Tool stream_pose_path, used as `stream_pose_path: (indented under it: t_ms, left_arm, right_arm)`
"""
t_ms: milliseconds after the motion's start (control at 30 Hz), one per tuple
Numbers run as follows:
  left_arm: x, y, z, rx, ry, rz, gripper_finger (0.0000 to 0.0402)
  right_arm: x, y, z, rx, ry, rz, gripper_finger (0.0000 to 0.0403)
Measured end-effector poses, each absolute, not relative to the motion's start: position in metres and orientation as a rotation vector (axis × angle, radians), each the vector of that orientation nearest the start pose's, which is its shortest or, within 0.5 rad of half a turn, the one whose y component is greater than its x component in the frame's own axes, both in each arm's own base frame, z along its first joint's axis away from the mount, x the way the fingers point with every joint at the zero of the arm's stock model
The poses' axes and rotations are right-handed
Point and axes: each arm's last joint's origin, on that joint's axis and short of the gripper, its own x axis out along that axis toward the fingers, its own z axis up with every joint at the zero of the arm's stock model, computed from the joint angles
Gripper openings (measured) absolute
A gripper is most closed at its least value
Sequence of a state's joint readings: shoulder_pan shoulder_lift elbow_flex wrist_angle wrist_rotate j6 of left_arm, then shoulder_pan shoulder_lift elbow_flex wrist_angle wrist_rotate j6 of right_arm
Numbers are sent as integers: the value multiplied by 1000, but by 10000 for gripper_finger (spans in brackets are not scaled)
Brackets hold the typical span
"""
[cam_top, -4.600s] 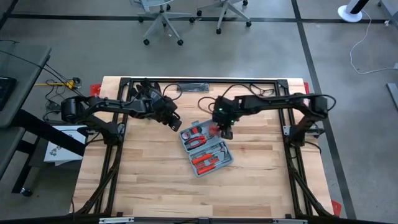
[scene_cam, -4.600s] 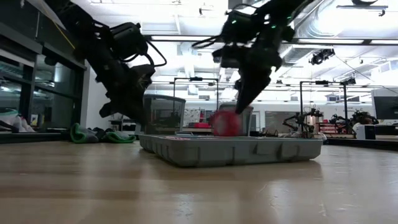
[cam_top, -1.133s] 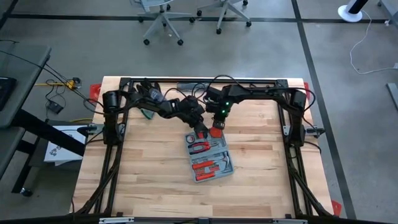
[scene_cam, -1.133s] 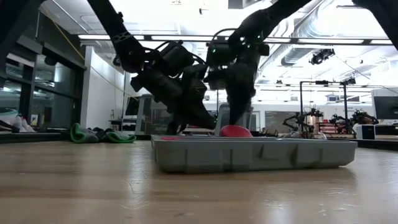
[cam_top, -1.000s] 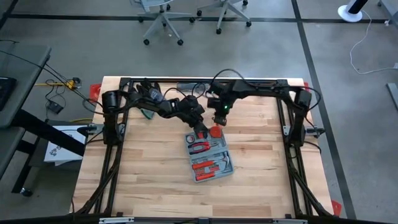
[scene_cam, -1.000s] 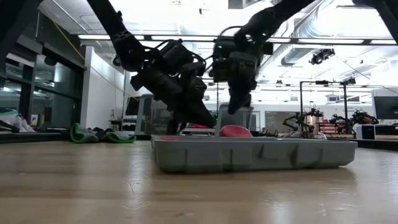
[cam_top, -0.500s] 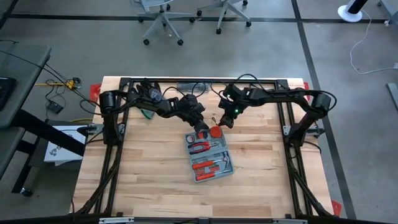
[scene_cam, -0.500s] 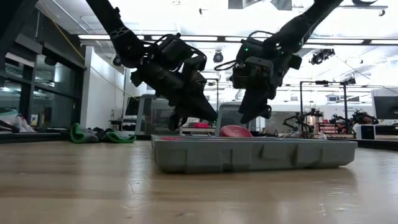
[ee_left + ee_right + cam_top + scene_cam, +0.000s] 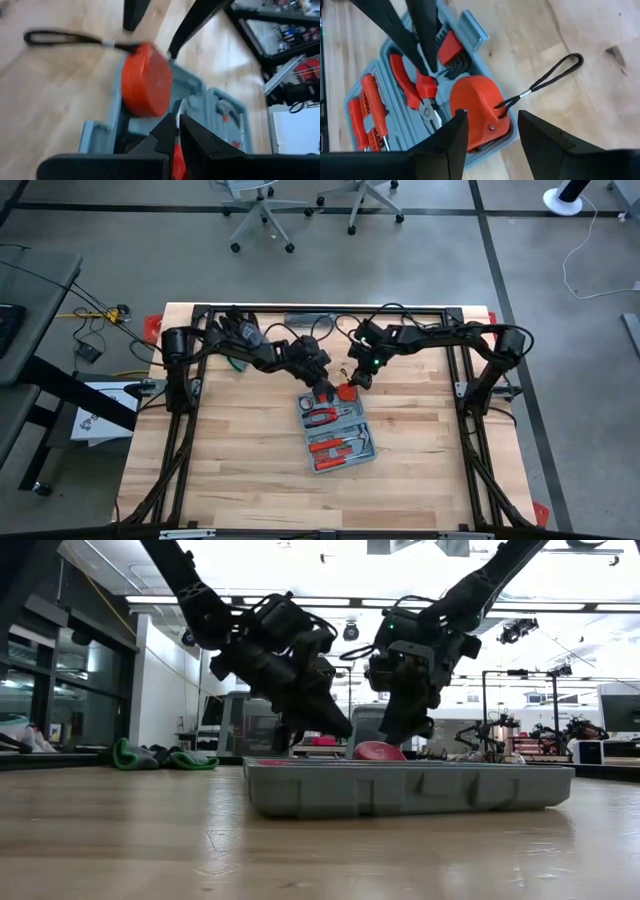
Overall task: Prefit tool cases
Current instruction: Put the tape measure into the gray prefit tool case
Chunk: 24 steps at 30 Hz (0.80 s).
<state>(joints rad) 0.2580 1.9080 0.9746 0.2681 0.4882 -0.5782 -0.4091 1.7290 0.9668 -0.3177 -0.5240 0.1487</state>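
My open right gripper (image 9: 487, 132) hovers above the round orange tape measure (image 9: 479, 119), perched unseated in the blue-grey plastic clamshell case (image 9: 380, 65); my left gripper (image 9: 176, 129), nearly closed just beside it, might knock it out.

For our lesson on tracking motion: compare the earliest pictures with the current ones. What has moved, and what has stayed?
The tool case has shifted and turned on the table. The left gripper moved in over its far end. The right gripper let go of the red tape measure, now resting in the case, and hovers open above it. The case stays open.
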Motion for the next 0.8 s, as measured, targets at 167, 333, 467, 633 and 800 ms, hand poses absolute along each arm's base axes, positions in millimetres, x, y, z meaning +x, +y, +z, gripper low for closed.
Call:
stream_pose_path:
  t_ms: [167,333,467,633,800]
  left_arm:
    - [369,80,121,-829,693,8,19]
    - [369,80,120,-825,685,47,19]
    - [370,81,121,-817,672,62,19]
    - [376,84,123,-808,657,72,19]
    - [386,85,120,-819,661,31,19]
  right_arm:
    - [304,-116,152,618,986,32,165]
    - [307,-109,145,655,1022,50,165]
    - [310,-99,146,658,1027,85,165]
    - [313,-90,149,663,1029,106,165]
    - [314,-86,150,647,1026,118,165]
